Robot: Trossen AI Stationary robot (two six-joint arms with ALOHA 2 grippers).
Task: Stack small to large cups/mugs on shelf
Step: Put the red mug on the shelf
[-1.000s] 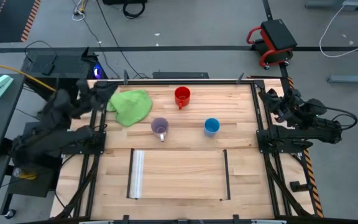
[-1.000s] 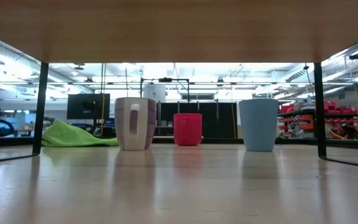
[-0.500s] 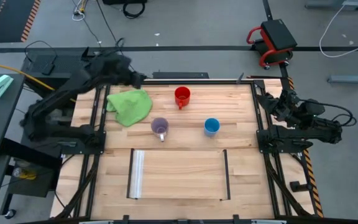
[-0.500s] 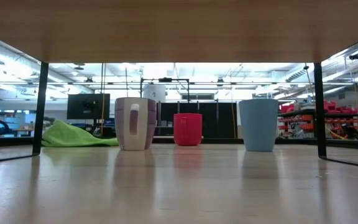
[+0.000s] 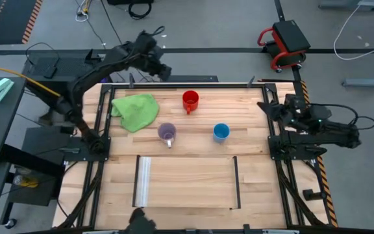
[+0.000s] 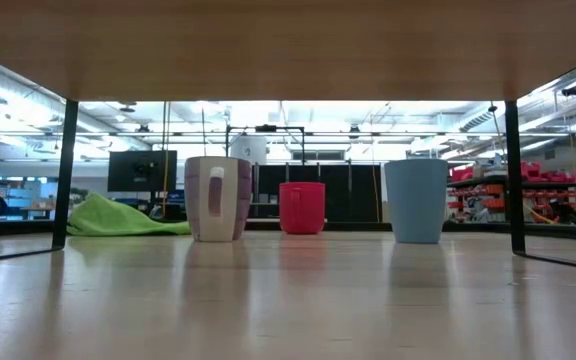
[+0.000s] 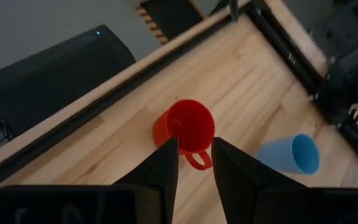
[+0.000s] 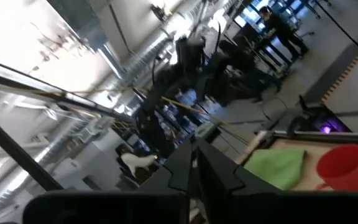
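Three mugs stand upright on the slatted tabletop: red nearest the far edge, purple and blue nearer the shelf. In the low view they show as purple, red and blue. My left gripper hovers open over the far edge, just left of the red mug, touching nothing. My right gripper waits shut at the table's right edge.
A green cloth lies crumpled left of the red mug. The shelf has a clear strip at its left end and a dark bar at its right. The low view looks under the shelf's board, between its dark legs.
My left arm has swung from the table's left edge up and toward the far edge, then rightward, so its gripper now points down toward the red mug. My right gripper has edged slightly inward toward the table. The mugs have not moved.
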